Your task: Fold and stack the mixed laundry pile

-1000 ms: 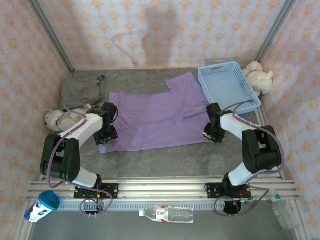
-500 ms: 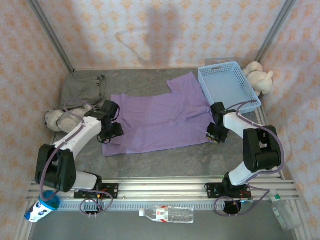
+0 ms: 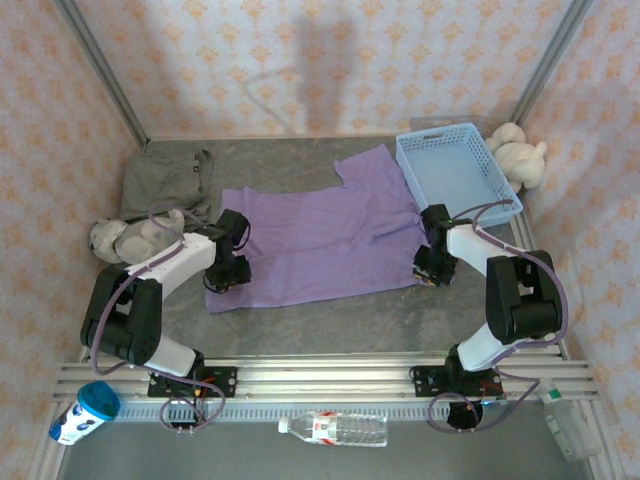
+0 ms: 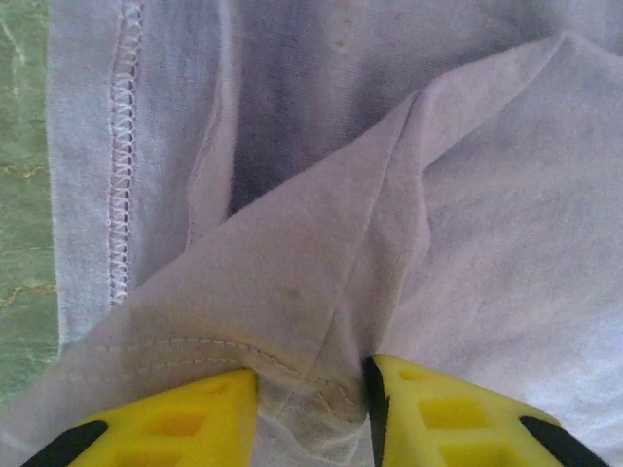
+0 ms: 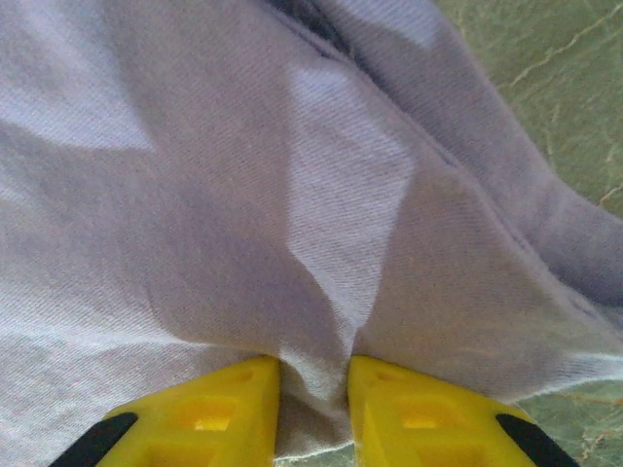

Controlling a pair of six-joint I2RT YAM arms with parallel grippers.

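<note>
While spread flat in the table's (image 3: 330, 325) middle, pinched at 2 points on the shirt's (image 3: 320, 235) near edge by left gripper (image 4: 311, 379) and right gripper (image 5: 313, 379), both clamped on cloth folds, seemingly to lift for folding. Far left: grey garment (image 3: 168, 178).

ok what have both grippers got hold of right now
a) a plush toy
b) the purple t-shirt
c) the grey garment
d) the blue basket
b: in the wrist views, the left gripper and the right gripper each pinch a bunched fold of the purple t-shirt.
</note>
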